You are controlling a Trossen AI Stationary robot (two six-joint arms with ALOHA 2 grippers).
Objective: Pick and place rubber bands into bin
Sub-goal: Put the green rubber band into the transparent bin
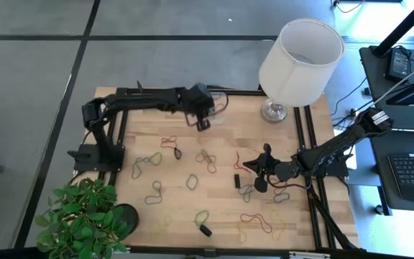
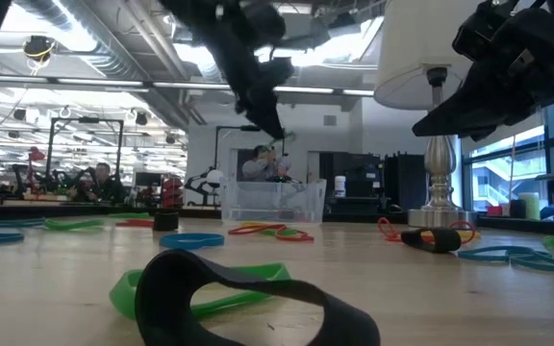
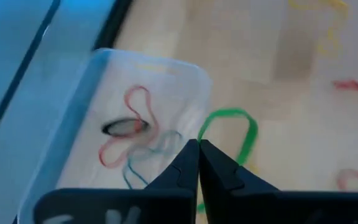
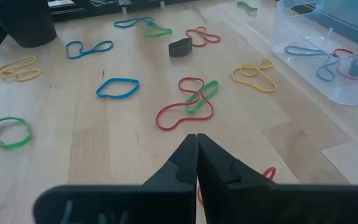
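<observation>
My left gripper (image 3: 198, 144) is shut on a green rubber band (image 3: 244, 127) and hangs in the air by the clear bin (image 3: 98, 81), above its rim in the low view (image 2: 279, 135). The bin (image 1: 219, 109) stands at the table's far middle with red, blue and grey bands on its floor. Many loose rubber bands (image 4: 186, 111) lie flat across the wooden table. My right gripper (image 4: 196, 137) is shut with nothing in it and hovers over the table's right half (image 1: 252, 167), a red band (image 4: 268, 173) just below it. My left gripper pinches one end of the green loop (image 3: 204, 134) between its two fingertips. The fingers slant down toward the bin's near corner. The rest of the loop hangs open beyond the tips, lifted clear of the table and of the bin.
A white lampshade on a metal foot (image 1: 300, 54) stands right of the bin. A potted plant (image 1: 85, 216) fills the near left corner. Small black blocky pieces (image 1: 237, 180) (image 1: 205, 230) lie among the bands. A black frame (image 1: 304, 137) runs along the table's edges.
</observation>
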